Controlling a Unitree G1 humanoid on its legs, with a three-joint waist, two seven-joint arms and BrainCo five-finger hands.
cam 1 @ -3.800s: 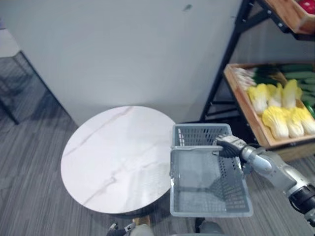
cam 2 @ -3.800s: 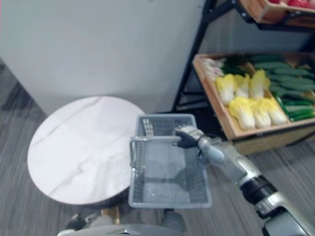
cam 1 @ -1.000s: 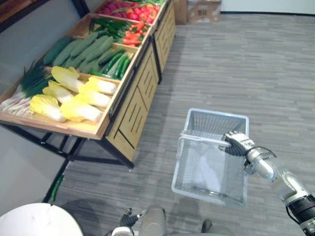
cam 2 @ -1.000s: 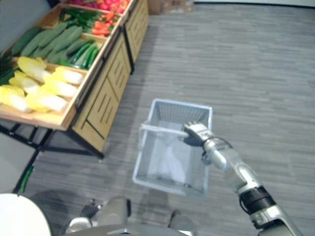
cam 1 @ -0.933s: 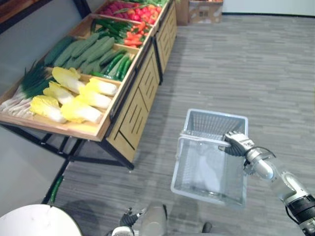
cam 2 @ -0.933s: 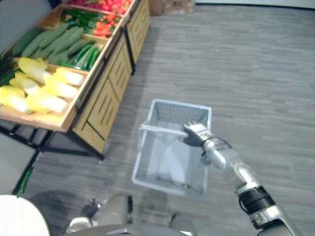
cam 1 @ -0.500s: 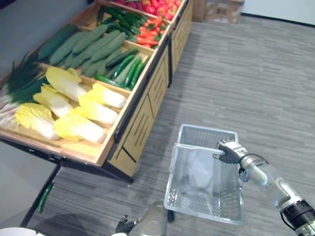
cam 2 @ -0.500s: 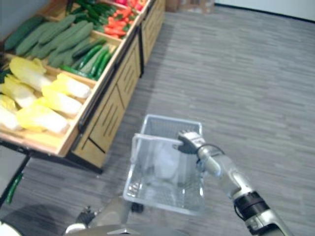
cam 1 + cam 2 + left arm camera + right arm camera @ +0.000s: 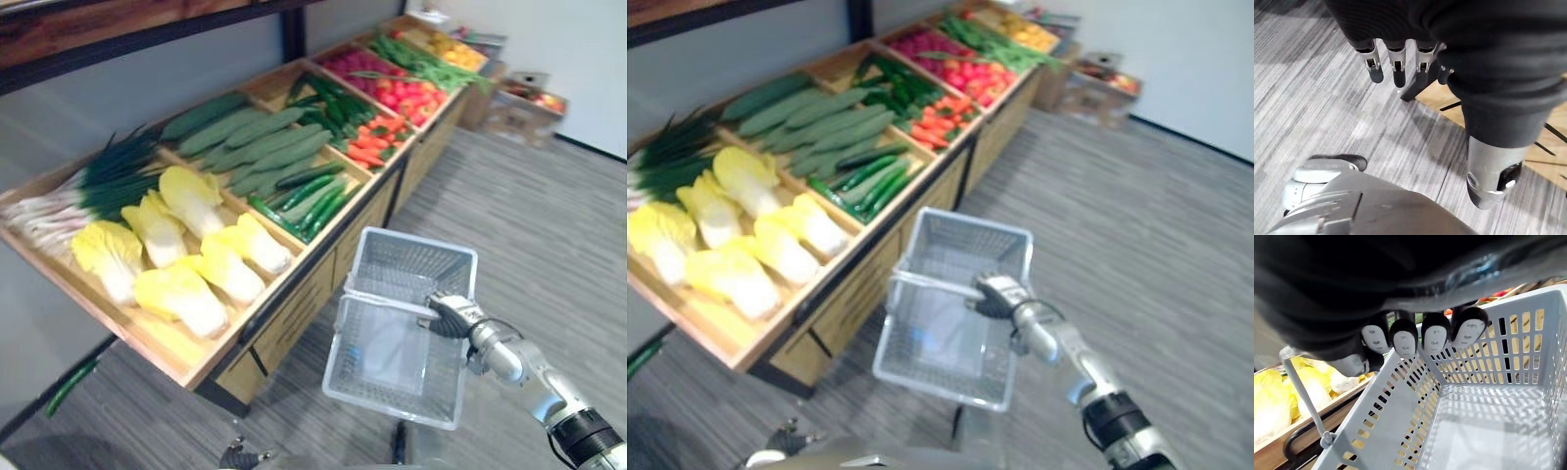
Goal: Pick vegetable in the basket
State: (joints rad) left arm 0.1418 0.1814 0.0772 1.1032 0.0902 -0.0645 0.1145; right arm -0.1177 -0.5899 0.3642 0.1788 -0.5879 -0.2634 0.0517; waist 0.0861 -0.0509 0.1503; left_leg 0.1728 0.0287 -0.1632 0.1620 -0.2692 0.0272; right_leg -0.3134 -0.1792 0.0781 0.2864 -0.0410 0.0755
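– Beside the wooden stand (image 9: 286, 311), what do we carry?
– Our right hand (image 9: 448, 315) has its fingers curled round the handle (image 9: 385, 301) of the grey basket (image 9: 411, 272), which hangs just by the stand's front.
– And the vegetables?
– Yellow cabbages (image 9: 186, 279) and cucumbers (image 9: 260, 147) lie on the stand. Our left hand (image 9: 1395, 61) hangs with fingers straight, over the floor (image 9: 1312, 98).
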